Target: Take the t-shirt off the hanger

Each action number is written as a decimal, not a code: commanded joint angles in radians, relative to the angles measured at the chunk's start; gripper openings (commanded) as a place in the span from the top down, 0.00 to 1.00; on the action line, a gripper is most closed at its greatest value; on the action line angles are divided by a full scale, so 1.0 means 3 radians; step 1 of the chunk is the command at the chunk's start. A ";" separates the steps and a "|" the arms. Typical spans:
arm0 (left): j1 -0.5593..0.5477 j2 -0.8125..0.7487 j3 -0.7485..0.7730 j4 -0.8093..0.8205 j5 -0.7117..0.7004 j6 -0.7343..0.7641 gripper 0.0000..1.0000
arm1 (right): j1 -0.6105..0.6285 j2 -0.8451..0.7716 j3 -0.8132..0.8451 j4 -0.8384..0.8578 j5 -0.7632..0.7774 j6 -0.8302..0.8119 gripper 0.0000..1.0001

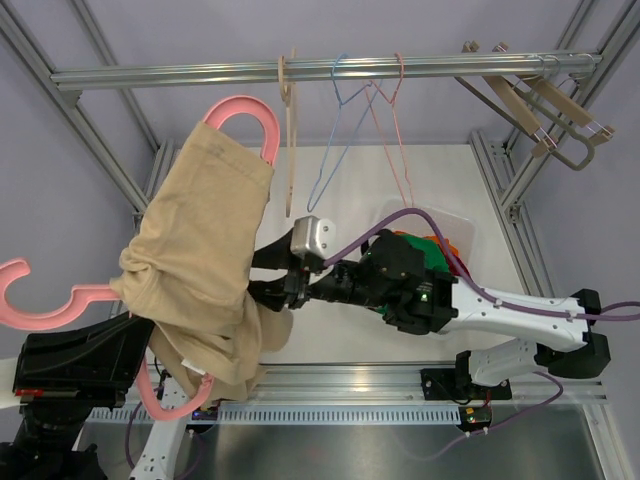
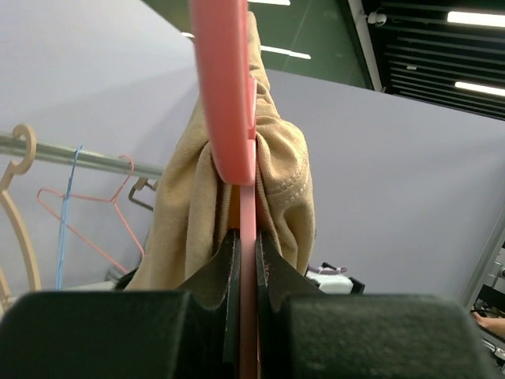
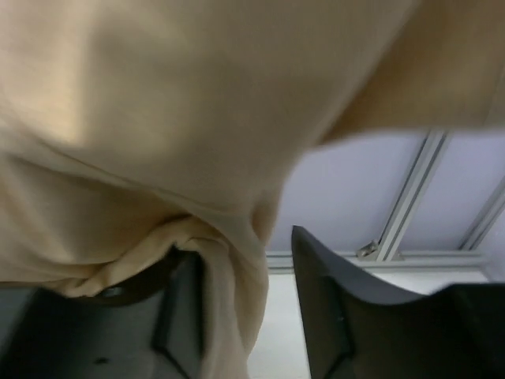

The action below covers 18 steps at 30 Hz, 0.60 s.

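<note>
A tan t-shirt [image 1: 200,250] hangs bunched on a pink plastic hanger [image 1: 245,108], whose curved ends stick out at the top and at the far left. My left gripper [image 2: 246,237] is shut on a thin pink bar of the hanger, with the t-shirt [image 2: 284,181] draped just above it. In the top view only that gripper's fingertips are hidden under the cloth. My right gripper [image 1: 262,275] reaches in from the right at the shirt's lower edge. Its jaws [image 3: 245,245] are open, and a fold of the t-shirt [image 3: 197,118] lies over the left finger [image 3: 185,316] and into the gap.
A metal rail [image 1: 420,66] crosses the top with a wooden hanger [image 1: 290,130], a blue wire hanger [image 1: 335,130], a pink wire hanger [image 1: 395,140] and more hangers at the right [image 1: 545,110]. A clear bin of coloured clothes [image 1: 455,235] sits behind the right arm.
</note>
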<state>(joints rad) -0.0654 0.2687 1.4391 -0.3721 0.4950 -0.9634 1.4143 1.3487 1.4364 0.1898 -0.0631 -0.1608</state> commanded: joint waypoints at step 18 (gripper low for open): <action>-0.0385 -0.0103 -0.0599 -0.0288 0.0829 -0.0066 1.00 | -0.0199 -0.1070 0.0237 -0.0233 0.0793 0.0061 1.00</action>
<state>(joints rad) -0.1608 0.2169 1.2755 -0.4644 0.5999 -0.9451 1.3590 1.0782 1.4128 0.1169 -0.0021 -0.0929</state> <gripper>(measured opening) 0.076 0.019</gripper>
